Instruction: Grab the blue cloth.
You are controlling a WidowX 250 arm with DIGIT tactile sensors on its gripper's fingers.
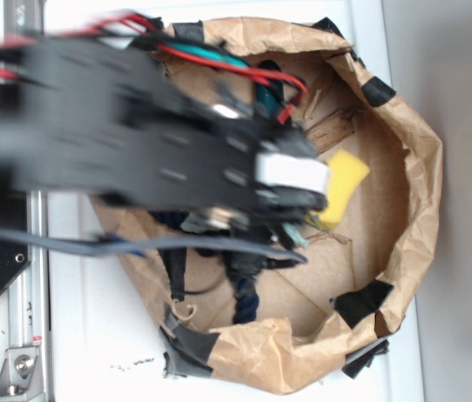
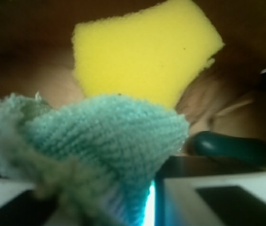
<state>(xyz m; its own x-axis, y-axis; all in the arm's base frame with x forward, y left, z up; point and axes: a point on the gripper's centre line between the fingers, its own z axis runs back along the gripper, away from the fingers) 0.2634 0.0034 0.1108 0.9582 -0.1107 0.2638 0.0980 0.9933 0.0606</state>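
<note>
The blue cloth, a fuzzy aqua terry rag, bulges up between my fingers in the wrist view and fills the lower middle. My gripper is shut on it, with the white right finger pressed against the cloth's side. In the exterior view my gripper sits over the middle of the brown paper bin, and only a small aqua scrap of the cloth shows under the arm.
A yellow sponge lies just beyond the cloth; it shows as the yellow sponge right of the gripper. A dark navy rope hangs toward the bin's lower edge. A dark teal object lies at the right.
</note>
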